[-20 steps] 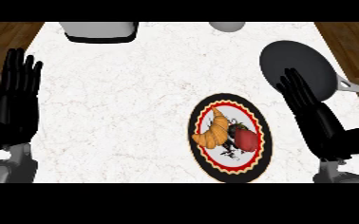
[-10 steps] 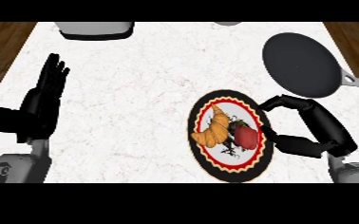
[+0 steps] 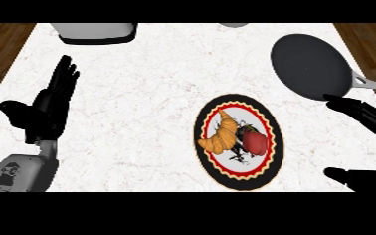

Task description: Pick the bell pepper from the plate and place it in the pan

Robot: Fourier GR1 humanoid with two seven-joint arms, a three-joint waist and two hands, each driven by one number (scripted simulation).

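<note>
tabletop [image 3: 147, 79]: white | pan [image 3: 312, 67]: far right, empty | plate [image 3: 238, 179]: croissant [image 3: 223, 135] and pepper [image 3: 255, 142] on it | left hand [image 3: 51, 102]: resting open, left edge | right hand [image 3: 352, 110]: spread open, holds nothing, right of plate | progress: pick not yet made, placing remains

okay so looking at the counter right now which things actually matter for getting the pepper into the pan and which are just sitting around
Part of the job:
- red bell pepper
- round patterned plate with red and black rim
- dark grey round pan
- right hand, open beside the plate

Just lying about:
- golden croissant, on the same plate
- grey appliance at the counter's far edge
- left hand, resting open at the left
</note>
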